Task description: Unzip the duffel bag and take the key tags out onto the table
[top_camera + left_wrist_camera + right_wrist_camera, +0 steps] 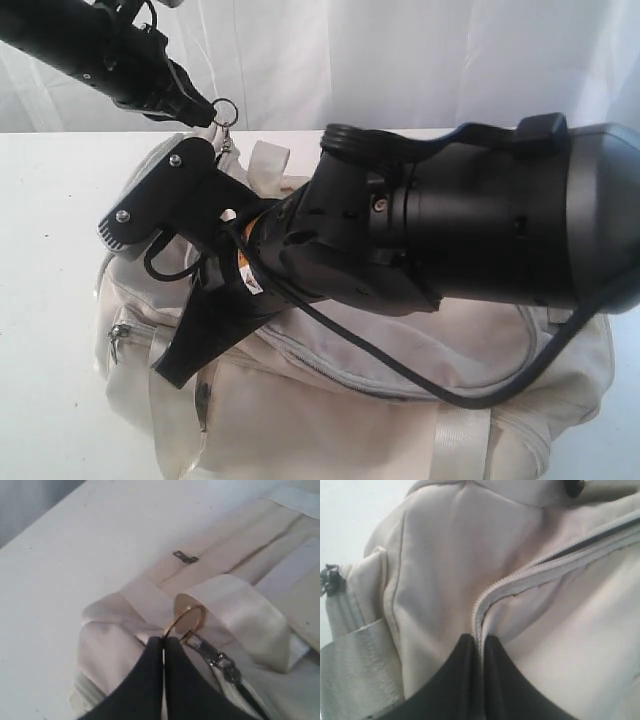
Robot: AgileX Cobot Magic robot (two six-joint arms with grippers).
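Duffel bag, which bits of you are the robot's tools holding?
The left tool pinches the metal ring pull of the duffel bag; the right tool pinches fabric beside its zipper.

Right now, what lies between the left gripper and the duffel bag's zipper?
The metal ring pull, pinched by the left gripper and clipped to the zipper slider; the left wrist view shows it.
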